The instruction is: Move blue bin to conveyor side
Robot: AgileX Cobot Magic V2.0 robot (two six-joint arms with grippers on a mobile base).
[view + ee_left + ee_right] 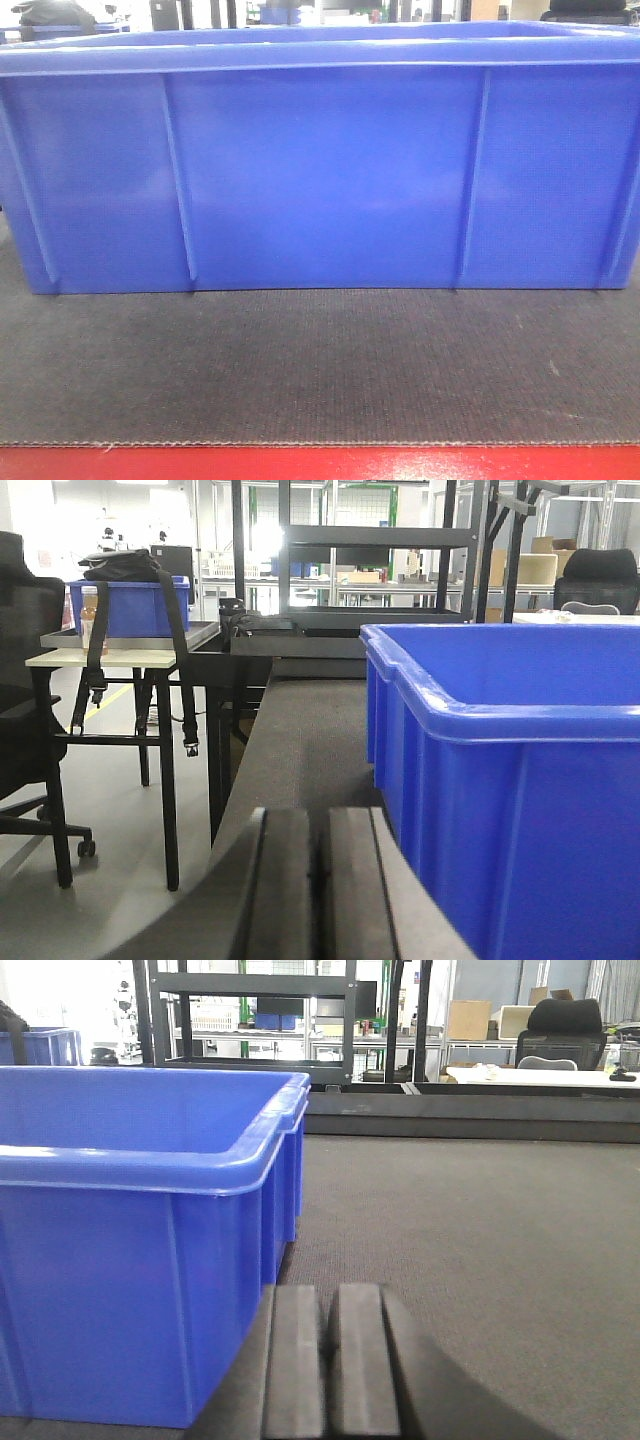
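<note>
The blue bin (320, 160) stands on the conveyor (320, 365), its ribbed long wall filling the front view. A red edge strip (320, 463) runs along the belt's near side. My left gripper (319, 825) is shut and empty, low over the belt just left of the blue bin (500, 780). My right gripper (328, 1305) is also shut with nothing in it, close beside the right-hand end of the blue bin (140, 1240). Neither gripper shows in the front view.
A small table (110, 650) with another blue crate (130, 605) and a hanging black bag stands left of the belt. Black shelving racks (370, 550) rise behind it. A dark rail (470, 1120) bounds the conveyor's far side, with desks and chairs beyond.
</note>
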